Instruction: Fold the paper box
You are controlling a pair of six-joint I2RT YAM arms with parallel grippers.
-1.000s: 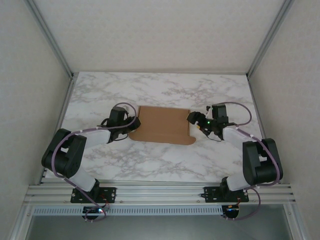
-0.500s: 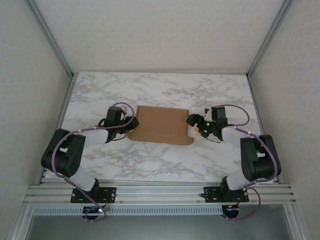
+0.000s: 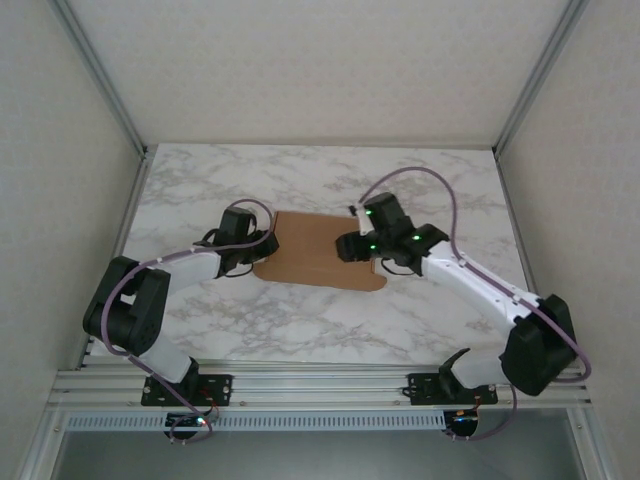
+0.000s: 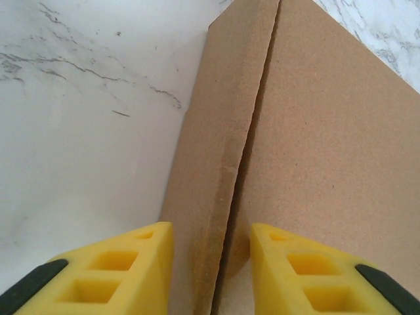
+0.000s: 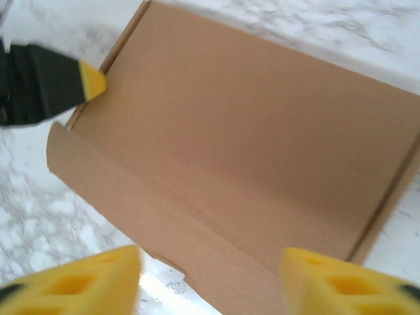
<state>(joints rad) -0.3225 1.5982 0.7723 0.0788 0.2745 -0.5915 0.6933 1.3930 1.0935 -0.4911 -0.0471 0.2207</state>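
The paper box (image 3: 305, 256) lies flat and brown on the marble table, with a long flap at its near edge and narrow side strips. My left gripper (image 3: 264, 246) is at the box's left edge, open. In the left wrist view its yellow fingers (image 4: 128, 266) straddle the raised side strip (image 4: 220, 138) without pinching it. My right gripper (image 3: 350, 247) hovers over the right part of the box, open wide. In the right wrist view, the box panel (image 5: 249, 131) lies below my right gripper (image 5: 210, 279), and the left gripper's yellow fingertip (image 5: 94, 81) is at the left side strip.
The white marble table (image 3: 300, 180) stretches around the box, with bare surface behind and in front of it. Metal frame posts and pale walls close in the left, right and back sides. Both arm bases sit on the rail at the near edge.
My right arm has lifted off the box's right edge and swung left, so its gripper is over the box. My left gripper has stayed at the left edge.
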